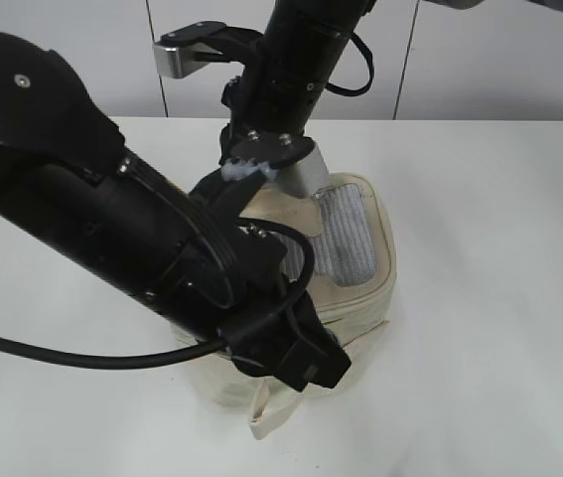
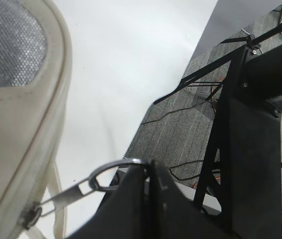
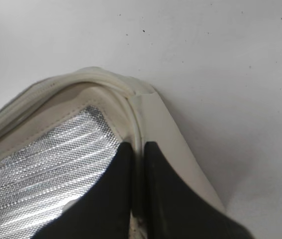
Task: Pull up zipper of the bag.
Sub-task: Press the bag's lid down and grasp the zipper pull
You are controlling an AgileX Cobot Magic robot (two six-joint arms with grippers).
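Note:
The cream-white bag (image 1: 365, 298) stands mid-table, its grey mesh window (image 1: 346, 234) facing up. My left gripper (image 1: 306, 363) is low at the bag's near side. In the left wrist view it (image 2: 148, 167) is shut on the zipper's round metal ring pull (image 2: 113, 167), whose flat silver link runs taut to the slider (image 2: 31, 216) on the lid edge. My right gripper (image 1: 251, 171) reaches down at the bag's far corner. In the right wrist view it (image 3: 138, 149) is shut on the raised lid rim (image 3: 136, 117) beside the mesh window (image 3: 46, 159).
The white table (image 1: 499, 248) surrounds the bag. A loose cream strap (image 1: 271, 417) hangs off the bag's near side. My left arm (image 1: 112, 229) crosses the table's left half and hides part of the bag. A black cable (image 1: 72, 356) trails below it.

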